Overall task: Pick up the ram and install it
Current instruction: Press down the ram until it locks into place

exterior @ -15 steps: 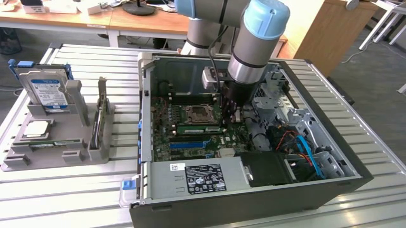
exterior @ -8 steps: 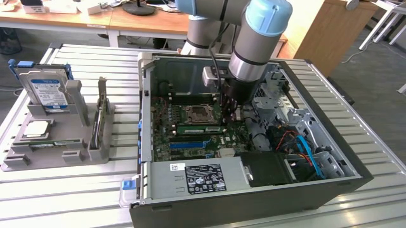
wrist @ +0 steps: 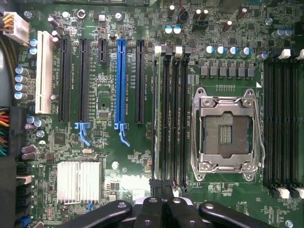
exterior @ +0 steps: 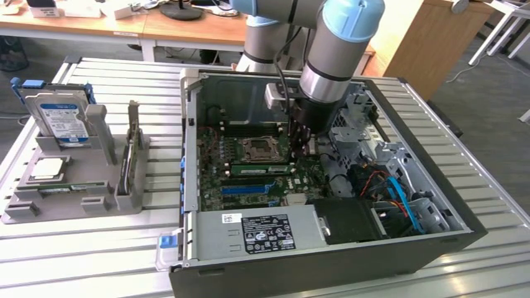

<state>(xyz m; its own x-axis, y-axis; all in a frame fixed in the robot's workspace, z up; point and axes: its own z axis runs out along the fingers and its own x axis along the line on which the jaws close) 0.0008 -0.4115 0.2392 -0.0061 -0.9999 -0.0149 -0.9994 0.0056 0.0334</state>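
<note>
While the hand (wrist: pixel 164 190), fingers pressed together, is hovering over the motherboard (wrist: pixel 128 161), the ram (exterior: pixel 260 169) is sitting slotted: likely light, stiff, fragile; grip by its long edges.

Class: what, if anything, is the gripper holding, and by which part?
Cannot be told: the gripper, jaws shut, sits over the memory slots.

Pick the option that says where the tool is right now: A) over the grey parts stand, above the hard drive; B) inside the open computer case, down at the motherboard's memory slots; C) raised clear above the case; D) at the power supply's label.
B: in the exterior view the tool reaches into the computer case, down by the memory slots beside the CPU socket.
</note>
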